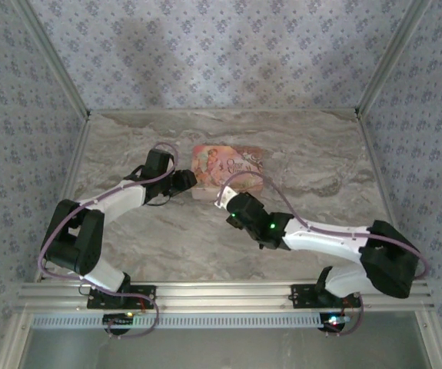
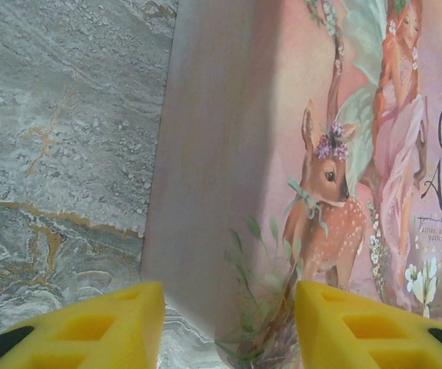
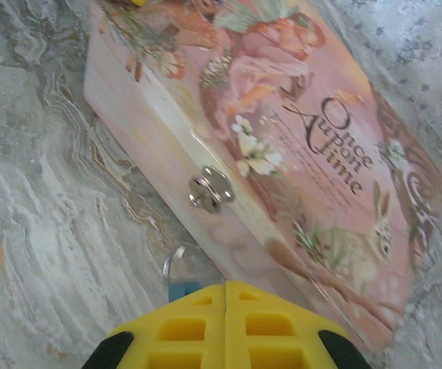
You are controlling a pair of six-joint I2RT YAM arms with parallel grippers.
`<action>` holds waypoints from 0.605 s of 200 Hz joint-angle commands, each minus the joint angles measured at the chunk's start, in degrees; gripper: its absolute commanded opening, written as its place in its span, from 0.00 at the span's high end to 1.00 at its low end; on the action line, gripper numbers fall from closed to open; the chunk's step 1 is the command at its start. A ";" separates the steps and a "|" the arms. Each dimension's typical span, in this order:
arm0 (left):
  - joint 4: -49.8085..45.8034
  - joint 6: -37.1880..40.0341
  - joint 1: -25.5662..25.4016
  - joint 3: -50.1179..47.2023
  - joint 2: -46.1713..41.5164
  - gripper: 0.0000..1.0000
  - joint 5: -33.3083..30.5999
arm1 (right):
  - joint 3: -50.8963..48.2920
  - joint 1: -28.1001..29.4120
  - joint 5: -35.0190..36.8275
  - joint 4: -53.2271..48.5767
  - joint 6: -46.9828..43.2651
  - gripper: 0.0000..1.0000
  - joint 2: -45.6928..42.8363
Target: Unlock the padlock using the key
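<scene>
My right gripper (image 3: 225, 290) is pressed closed; whether it grips the padlock is unclear. The padlock (image 3: 181, 287) shows against the bench (image 3: 44, 231) just past its tips, shackle pointing on toward the clasp (image 3: 211, 189) of the box (image 3: 320, 146); this arm is nearer. My left gripper (image 2: 228, 319) is partly open around the box's corner.

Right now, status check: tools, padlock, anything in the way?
Left tool open, straddling pink box corner. Right tool shut, padlock poking out beside its tip; grip unclear. Box front close behind.

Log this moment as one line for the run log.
left gripper: open, straddling pink box corner | right gripper: shut, grip on padlock unclear | padlock: off clasp, by box front
</scene>
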 commanded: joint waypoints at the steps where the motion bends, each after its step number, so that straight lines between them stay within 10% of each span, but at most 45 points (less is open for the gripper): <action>1: -3.93 0.64 0.44 -0.91 -1.20 0.52 -1.02 | -1.53 -0.60 4.06 -5.04 4.47 1.00 -4.85; 121: -4.00 1.89 0.53 -0.38 -4.71 0.43 -2.14 | -7.79 -11.16 7.57 -18.57 21.26 1.00 -24.15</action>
